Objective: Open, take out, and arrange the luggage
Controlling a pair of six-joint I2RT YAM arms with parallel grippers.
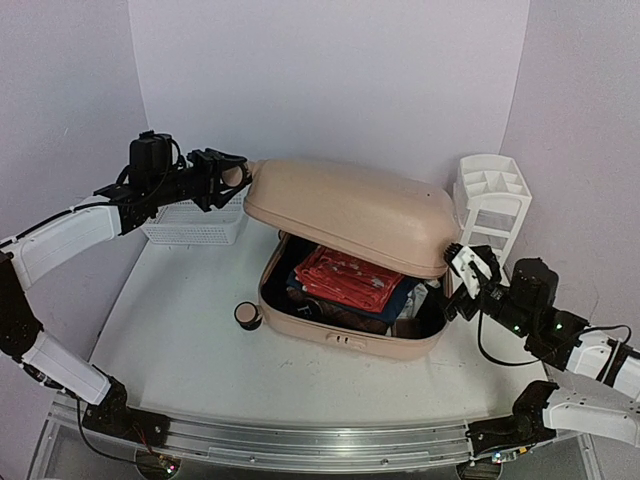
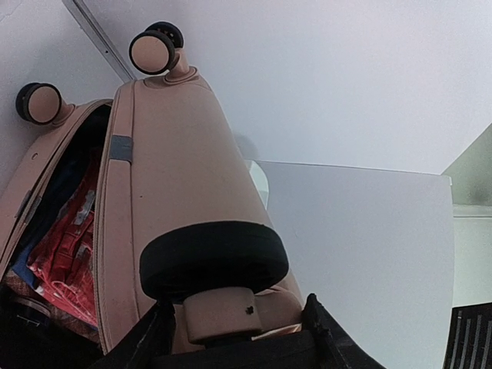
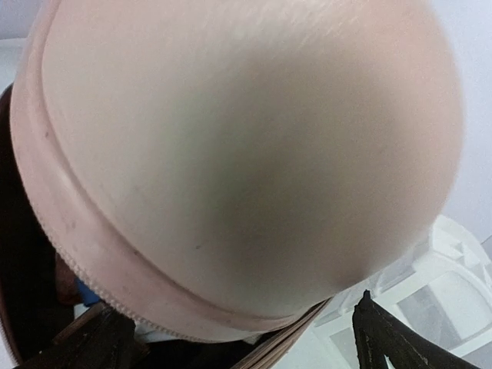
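A lid wheel sat clamped in the left gripper, propping the luggage half-open on the table; the right gripper hovered wide-jawed at its right end, seemingly to steady it.

You can't see most of what's packed in the luggage, because its half-raised lid hides everything behind the red bundle, and in the right wrist view that lid is a close blur, with the right gripper's fingers cut off at the bottom edge.
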